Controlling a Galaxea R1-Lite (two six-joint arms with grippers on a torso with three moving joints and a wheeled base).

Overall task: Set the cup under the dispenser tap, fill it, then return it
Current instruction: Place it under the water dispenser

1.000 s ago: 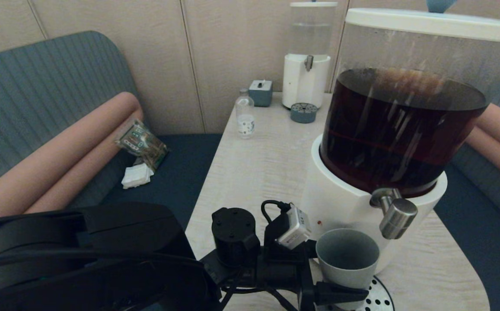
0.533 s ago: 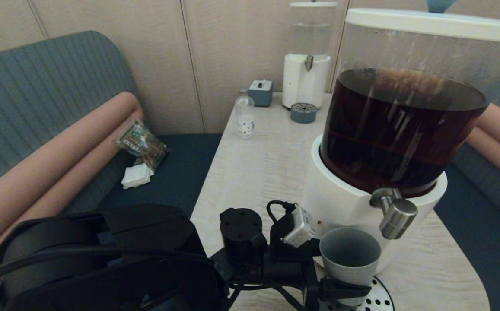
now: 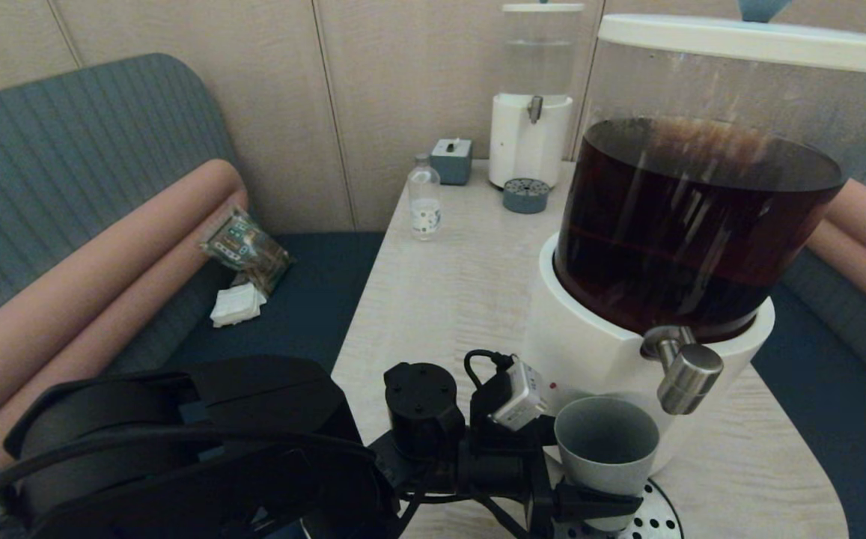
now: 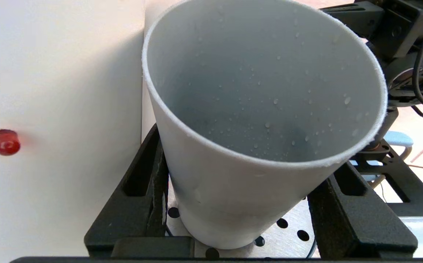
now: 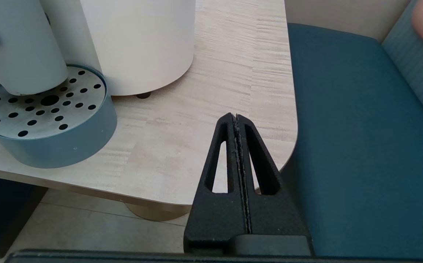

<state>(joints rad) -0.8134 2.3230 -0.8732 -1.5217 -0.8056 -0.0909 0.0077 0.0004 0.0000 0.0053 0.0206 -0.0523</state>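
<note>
The grey-green cup [image 3: 605, 442] stands on the round perforated drip tray [image 3: 657, 516] at the foot of the big dispenser [image 3: 672, 224] of dark brown liquid. Its steel tap [image 3: 688, 376] hangs just above and slightly right of the cup's rim. My left gripper [image 3: 608, 490] is shut on the cup low on its wall. In the left wrist view the cup [image 4: 262, 109] holds only droplets, with my left gripper [image 4: 249, 146] on both its sides. My right gripper [image 5: 236, 117] is shut and empty off the table's front right corner, right of the cup [image 5: 17, 47].
At the table's far end stand a small clear-liquid dispenser [image 3: 531, 112], its small drip tray [image 3: 525, 196], a clear bottle [image 3: 425, 198] and a grey box [image 3: 451, 160]. Blue bench seats [image 5: 361, 128] flank the table [image 3: 447, 292]; a packet [image 3: 245, 249] lies on the left seat.
My left arm has carried the cup a little to the right, closer to the tap, over the drip tray. The right gripper has not visibly changed.
</note>
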